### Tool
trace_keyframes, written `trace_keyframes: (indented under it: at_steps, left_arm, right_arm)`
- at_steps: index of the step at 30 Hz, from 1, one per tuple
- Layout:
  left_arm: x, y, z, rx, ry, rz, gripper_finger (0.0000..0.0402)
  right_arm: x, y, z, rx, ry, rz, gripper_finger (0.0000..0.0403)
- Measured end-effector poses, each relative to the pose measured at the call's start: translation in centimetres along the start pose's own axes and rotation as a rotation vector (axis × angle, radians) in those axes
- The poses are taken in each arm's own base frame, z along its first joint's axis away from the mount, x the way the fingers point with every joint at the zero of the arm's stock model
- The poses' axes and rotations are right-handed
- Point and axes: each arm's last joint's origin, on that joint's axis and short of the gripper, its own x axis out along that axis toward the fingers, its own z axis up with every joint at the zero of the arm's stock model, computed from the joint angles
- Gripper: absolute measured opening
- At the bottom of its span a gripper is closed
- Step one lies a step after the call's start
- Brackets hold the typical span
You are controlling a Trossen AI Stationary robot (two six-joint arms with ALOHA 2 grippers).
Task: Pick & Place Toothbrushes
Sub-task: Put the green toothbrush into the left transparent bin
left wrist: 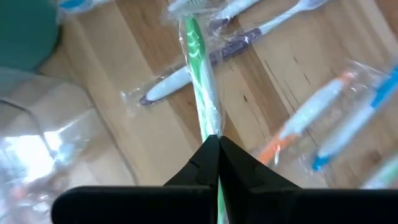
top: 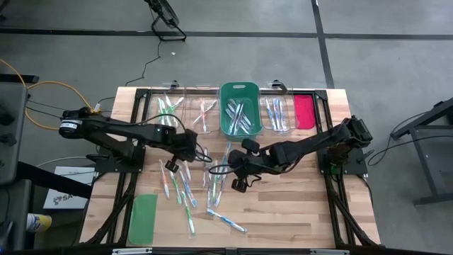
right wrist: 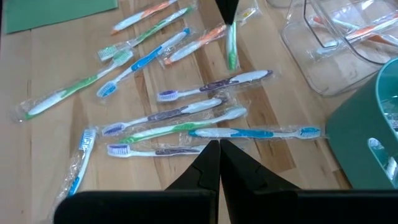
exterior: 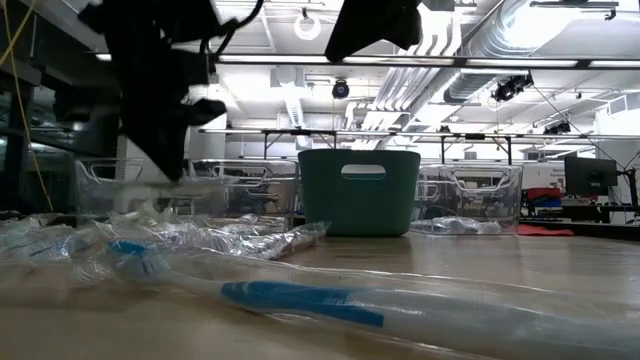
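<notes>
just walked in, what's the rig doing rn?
It is sorting wrapped toothbrushes off the wooden table into the bins at the far edge. The left gripper is shut on a green toothbrush, pinching its handle above the scattered pile. The right gripper is shut with nothing in it, hovering over the loose toothbrushes mid-table. The green bin and the clear bins beside it already hold some brushes. A green lid and a red-pink lid lie flat on the table.
</notes>
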Motion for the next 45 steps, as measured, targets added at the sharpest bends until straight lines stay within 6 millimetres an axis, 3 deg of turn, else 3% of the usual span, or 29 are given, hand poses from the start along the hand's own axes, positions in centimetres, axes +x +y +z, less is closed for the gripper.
trace_keyframes:
  at_steps: [7,12,22,30,36,45]
  left_arm:
    - [-4.2,0.4,1.9,0.095,0.147,0.098,0.0000]
    - [-6.5,1.2,1.5,0.158,0.351,0.251,0.0000]
    - [-6.3,4.1,-2.6,0.518,0.676,0.135,0.0000]
    - [-6.7,7.3,-6.1,0.590,0.802,0.020,0.0000]
    - [-6.8,9.0,-8.3,0.674,0.724,-0.102,0.0000]
    - [-6.7,10.7,-8.7,0.717,0.659,-0.016,0.0008]
  right_arm:
    - [0.0,-0.1,0.0,-0.001,-0.003,-0.017,0.0003]
    - [0.0,-0.1,0.0,-0.001,-0.004,-0.018,0.0003]
    - [0.0,-0.1,0.0,-0.001,-0.004,-0.018,0.0003]
    - [0.0,-0.1,0.0,-0.002,-0.004,-0.018,0.0003]
    - [0.0,-0.1,0.0,-0.004,-0.004,-0.018,0.0003]
    - [0.0,-0.1,0.0,-0.005,-0.004,-0.018,0.0003]
